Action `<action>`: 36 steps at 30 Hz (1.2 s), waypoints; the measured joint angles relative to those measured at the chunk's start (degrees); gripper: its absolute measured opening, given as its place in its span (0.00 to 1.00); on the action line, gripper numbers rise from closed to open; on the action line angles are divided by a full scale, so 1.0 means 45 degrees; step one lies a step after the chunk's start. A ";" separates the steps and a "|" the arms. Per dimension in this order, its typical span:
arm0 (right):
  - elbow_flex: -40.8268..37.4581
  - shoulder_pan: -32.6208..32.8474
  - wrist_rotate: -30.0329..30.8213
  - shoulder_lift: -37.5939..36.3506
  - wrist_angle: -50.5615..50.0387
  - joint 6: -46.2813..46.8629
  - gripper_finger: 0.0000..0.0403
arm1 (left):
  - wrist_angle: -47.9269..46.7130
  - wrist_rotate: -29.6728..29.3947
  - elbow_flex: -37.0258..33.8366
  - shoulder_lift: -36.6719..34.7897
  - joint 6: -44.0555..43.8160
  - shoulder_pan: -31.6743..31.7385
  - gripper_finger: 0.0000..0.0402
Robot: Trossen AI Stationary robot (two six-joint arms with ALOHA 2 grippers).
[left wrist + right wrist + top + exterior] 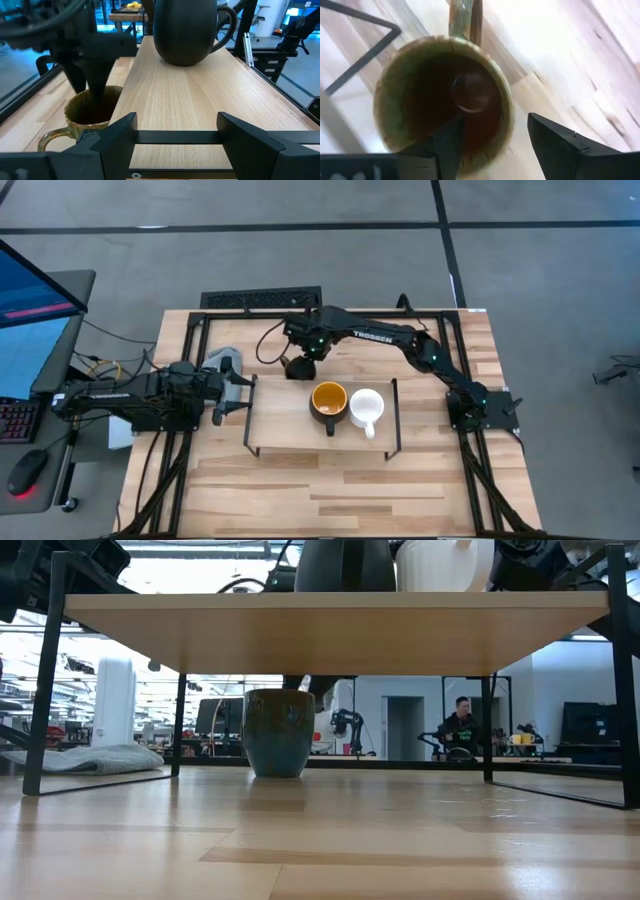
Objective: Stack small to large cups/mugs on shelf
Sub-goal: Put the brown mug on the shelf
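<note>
The olive-brown mug (298, 367) stands upright on the tabletop behind the shelf (290, 430); it also shows in the low view (278, 732). The dark mug with the yellow-orange inside (329, 400) and the white mug (366, 408) stand side by side on the shelf board. My right gripper (495, 130) is open above the olive-brown mug (440, 95), one finger inside it and one outside its wall; I see no touch. My left gripper (177, 132) is open and empty at the shelf's left end.
A grey cloth (225, 358) lies on the table left of the olive-brown mug. The shelf's black wire legs (45, 670) stand at its ends. A dark grille (262, 300) lies at the table's far edge. A person (462, 725) sits far behind the table.
</note>
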 joint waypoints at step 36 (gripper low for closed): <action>0.0032 0.1696 0.6253 -0.7954 -0.0175 -0.1585 0.59 | 0.1320 -0.0083 -0.0092 0.0019 -0.2132 -0.0010 0.65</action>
